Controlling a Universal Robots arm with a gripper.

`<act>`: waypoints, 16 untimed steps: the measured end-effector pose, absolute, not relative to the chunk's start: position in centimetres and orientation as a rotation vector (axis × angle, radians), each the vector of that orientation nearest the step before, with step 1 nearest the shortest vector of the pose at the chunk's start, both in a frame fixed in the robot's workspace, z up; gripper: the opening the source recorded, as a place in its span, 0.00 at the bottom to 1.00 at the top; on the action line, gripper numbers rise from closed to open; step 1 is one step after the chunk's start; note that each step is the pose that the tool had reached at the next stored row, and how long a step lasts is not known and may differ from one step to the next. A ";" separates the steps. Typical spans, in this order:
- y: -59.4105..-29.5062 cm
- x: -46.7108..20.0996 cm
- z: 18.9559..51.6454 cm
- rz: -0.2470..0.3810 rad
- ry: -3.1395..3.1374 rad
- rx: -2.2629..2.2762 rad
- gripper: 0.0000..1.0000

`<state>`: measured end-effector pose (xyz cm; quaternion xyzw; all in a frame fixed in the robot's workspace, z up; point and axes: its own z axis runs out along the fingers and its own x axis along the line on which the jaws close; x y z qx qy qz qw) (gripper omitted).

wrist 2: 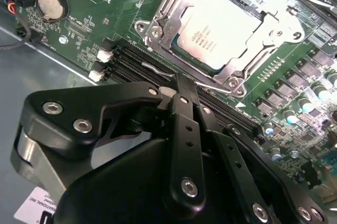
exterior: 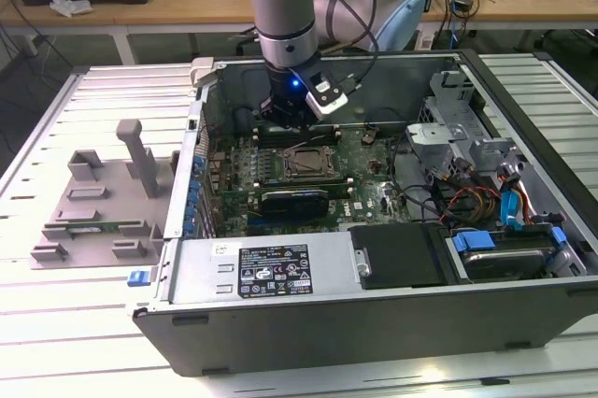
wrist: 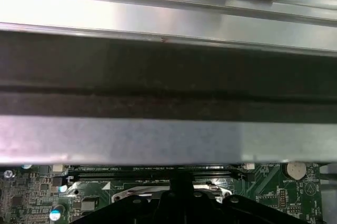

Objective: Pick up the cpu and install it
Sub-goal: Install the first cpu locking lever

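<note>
The cpu (wrist 2: 218, 29), a flat square chip with a matt silver-grey metal top, lies level in the socket (wrist 2: 253, 63), whose bright stamped-steel frame borders all four of its edges; the socket sits near the middle of the green motherboard (wrist 2: 105, 3). The gripper (wrist 2: 178, 84), of black jointed links with silver screw heads, is just beyond the socket's far edge over the black memory slots (wrist 2: 131, 63); its fingers (wrist 2: 183, 113) are drawn together and carry nothing, well clear of the chip. A round silver coin cell (wrist 2: 52, 4) stands toward one corner of the board. In the exterior view the gripper (exterior: 285, 122) hangs inside the open computer case (exterior: 374, 323), a dark sheet-metal box lying on its side. Within the case, a long black expansion card (exterior: 294, 200) lies just beside the socket's near edge, a grey labelled power supply (exterior: 271, 267) runs along the near wall, and a drive (exterior: 505, 262) with blue tabs fills the near corner at the exterior view's right. The case rests on a ribbed aluminium table (exterior: 56, 342); a grey moulded fixture (exterior: 93, 202) sits near the table's edge at the exterior view's left.
</note>
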<state>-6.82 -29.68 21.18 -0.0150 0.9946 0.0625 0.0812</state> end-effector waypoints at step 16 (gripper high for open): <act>-29.1 -6.9 20.2 0.160 2.938 0.214 0.11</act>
